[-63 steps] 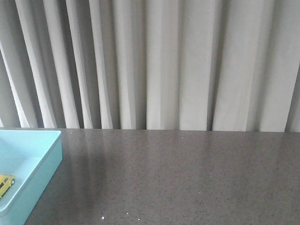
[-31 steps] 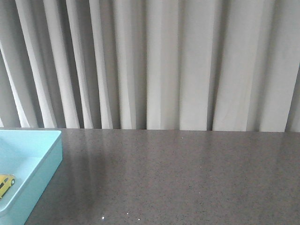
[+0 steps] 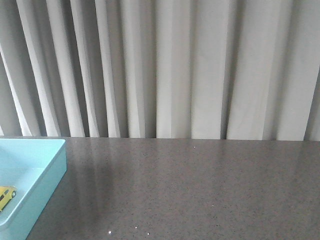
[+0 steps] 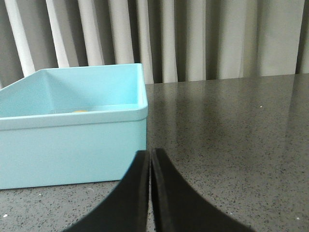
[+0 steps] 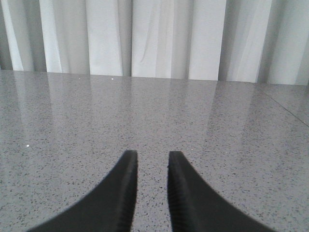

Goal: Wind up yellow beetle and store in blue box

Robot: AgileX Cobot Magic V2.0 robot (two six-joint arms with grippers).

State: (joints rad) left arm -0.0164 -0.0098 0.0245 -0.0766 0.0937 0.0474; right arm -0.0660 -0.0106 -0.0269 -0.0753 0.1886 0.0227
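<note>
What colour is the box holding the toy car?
Light turquoise blue box, plain and unpatterned; clearest in the left wrist view.

Soft, even light; faint sheen on the table (image 3: 200, 190); frames sharp.

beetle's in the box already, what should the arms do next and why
Probably nothing more than staying parked: the yellow beetle sits inside the blue box, the left gripper is shut and empty outside its wall, and the right gripper holds nothing over bare table.
</note>
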